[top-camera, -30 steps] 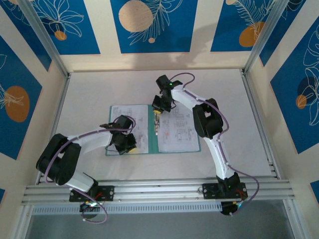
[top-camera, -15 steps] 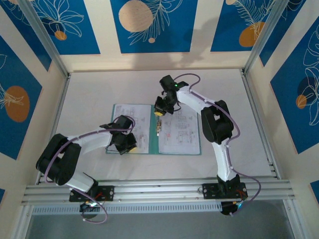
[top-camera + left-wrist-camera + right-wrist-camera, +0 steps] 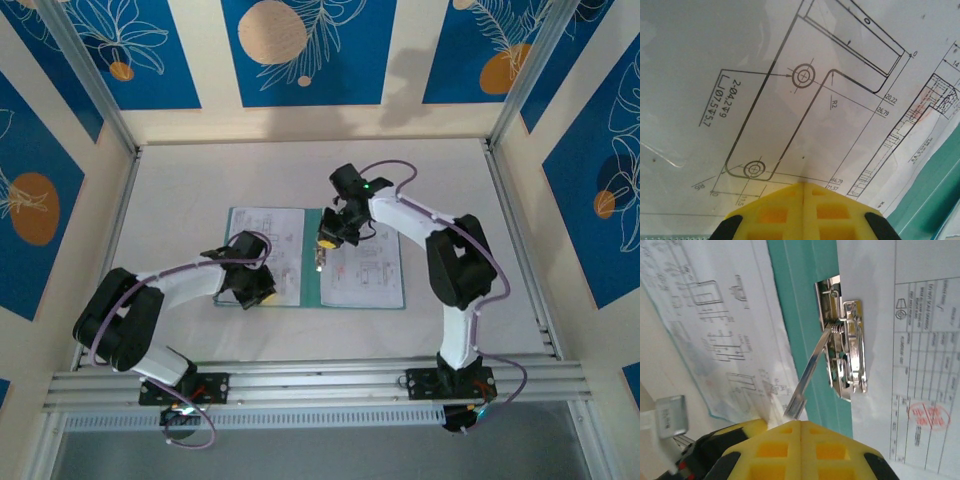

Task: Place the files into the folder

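The teal folder (image 3: 311, 292) lies open on the table, with white printed files on its left half (image 3: 256, 230) and right half (image 3: 366, 270). My left gripper (image 3: 262, 294) is shut, its yellow tips (image 3: 804, 186) pressed down on the left sheet's drawing (image 3: 790, 75). My right gripper (image 3: 326, 240) is shut over the spine. In the right wrist view its tips (image 3: 801, 422) pinch the end of the raised lever (image 3: 807, 375) of the metal clip (image 3: 846, 347), which is fixed to the teal spine (image 3: 800, 295). Nothing is held between the left pair of jaws.
Aluminium frame rails run along the table's left (image 3: 118, 215) and right (image 3: 515, 230) sides and across the near edge (image 3: 320, 378). Patterned blue-and-cream walls stand close behind and beside the table. A stamped table sheet (image 3: 925, 365) lies right of the clip.
The right arm's elbow has swung to the right and its gripper has slid a little nearer and rightward along the spine. The folder's right half has shifted slightly right. The left arm is still.
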You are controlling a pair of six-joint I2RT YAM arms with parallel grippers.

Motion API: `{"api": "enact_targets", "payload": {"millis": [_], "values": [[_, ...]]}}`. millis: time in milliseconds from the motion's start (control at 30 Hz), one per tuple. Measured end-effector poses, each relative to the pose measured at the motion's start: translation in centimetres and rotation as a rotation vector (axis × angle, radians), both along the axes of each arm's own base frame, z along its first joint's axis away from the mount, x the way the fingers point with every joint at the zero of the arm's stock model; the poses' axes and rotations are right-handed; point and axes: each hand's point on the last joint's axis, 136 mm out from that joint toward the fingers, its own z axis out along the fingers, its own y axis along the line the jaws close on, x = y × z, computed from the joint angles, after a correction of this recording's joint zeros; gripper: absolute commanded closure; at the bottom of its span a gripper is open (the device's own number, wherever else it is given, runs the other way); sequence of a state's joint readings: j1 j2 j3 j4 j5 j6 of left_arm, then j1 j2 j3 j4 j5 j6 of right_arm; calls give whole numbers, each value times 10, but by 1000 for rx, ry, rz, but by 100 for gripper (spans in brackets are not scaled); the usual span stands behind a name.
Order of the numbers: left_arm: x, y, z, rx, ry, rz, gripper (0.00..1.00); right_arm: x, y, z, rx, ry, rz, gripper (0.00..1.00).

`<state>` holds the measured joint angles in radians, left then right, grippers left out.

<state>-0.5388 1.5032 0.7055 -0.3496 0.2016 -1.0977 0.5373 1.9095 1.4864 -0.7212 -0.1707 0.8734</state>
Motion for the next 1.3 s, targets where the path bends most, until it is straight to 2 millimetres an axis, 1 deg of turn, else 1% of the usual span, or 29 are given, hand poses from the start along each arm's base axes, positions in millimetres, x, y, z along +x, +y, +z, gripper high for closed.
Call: {"api": "enact_targets", "payload": {"millis": [100, 167, 267, 367, 467, 600, 767, 967, 1133, 1200, 1300], "values": [[0, -2, 0, -7, -1, 5, 100, -1, -15, 20, 1, -45, -60, 94], [1, -6, 0, -17, -3, 6, 100, -2, -27, 28, 10, -57, -109, 88], [0, -13, 0, -30, -6, 7, 100, -7, -47, 31, 24, -52, -197, 79], [-1, -26, 1, -46, -18, -14, 100, -12, -63, 28, 45, -32, -283, 68], [-3, -41, 1, -59, -23, -43, 100, -18, -71, 24, 81, -11, -350, 60], [-6, -65, 1, -80, -27, -90, 100, -23, -67, 22, 138, 14, -405, 51], [-8, -89, 2, -104, -28, -139, 100, -19, -56, 19, 208, 33, -457, 48], [-8, -109, 2, -128, -27, -179, 100, -8, -49, 7, 229, 66, -502, 48], [-8, -114, 3, -134, -28, -188, 100, -5, -50, -8, 211, 101, -527, 50], [-8, -114, 3, -134, -29, -188, 100, -3, -51, -9, 209, 107, -535, 54], [-8, -114, 3, -133, -29, -189, 100, 0, -51, -11, 208, 112, -547, 56]]}}
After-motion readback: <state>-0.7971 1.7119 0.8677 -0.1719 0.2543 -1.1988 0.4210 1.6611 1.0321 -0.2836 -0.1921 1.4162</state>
